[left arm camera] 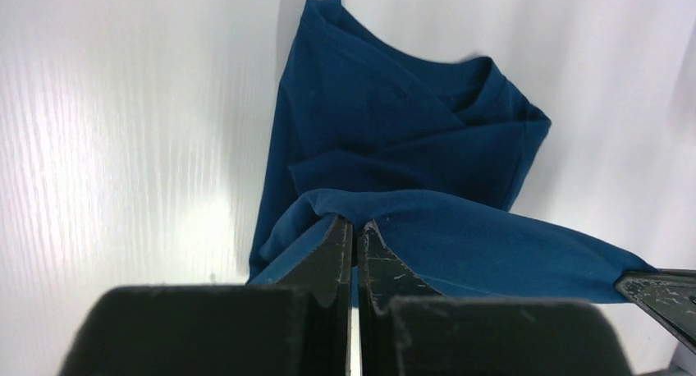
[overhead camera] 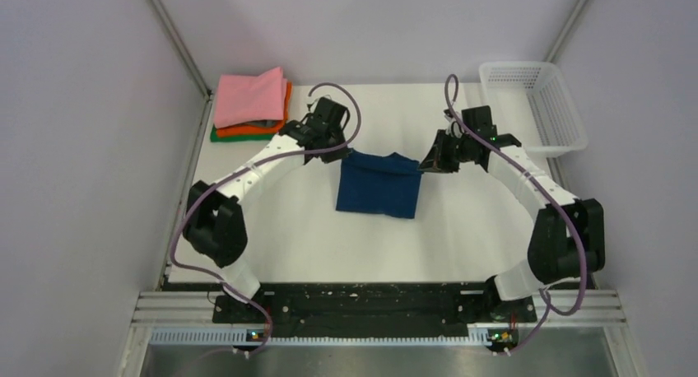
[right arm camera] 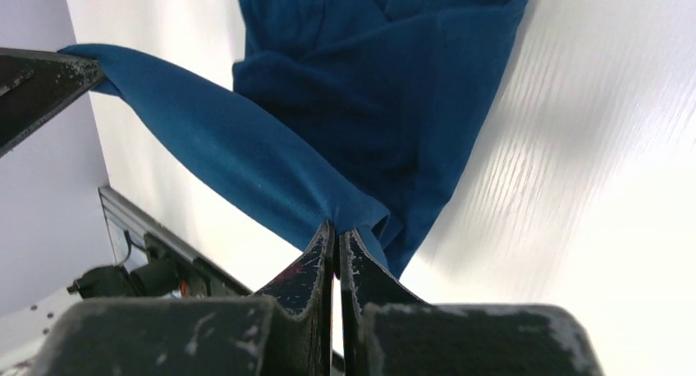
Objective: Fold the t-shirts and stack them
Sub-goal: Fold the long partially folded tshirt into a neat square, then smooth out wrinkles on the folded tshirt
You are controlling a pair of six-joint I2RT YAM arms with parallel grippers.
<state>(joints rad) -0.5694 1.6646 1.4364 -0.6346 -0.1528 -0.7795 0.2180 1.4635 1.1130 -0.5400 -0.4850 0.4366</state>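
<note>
While both arms reached toward the middle of the white table, the navy blue t-shirt lay partly folded at the table's centre. Its far edge was lifted off the surface and stretched taut between the two tools. The left gripper had its fingers pressed together on the left end of that raised edge, with a fold of blue cloth pinched between the tips, as its own wrist camera showed. The right gripper was likewise clamped on the right end of the same edge, cloth bunched at its tips. From each wrist view the other arm's dark finger could be seen at the far end of the taut band of fabric. Below the band the rest of the shirt rested on the table in loose layers, its collar opening visible from the left wrist. At the far left corner, well apart from the navy one, a pink t-shirt lay on an orange t-shirt, with a green t-shirt at the bottom. A white mesh basket stood at the far right corner, beyond the right arm.
</note>
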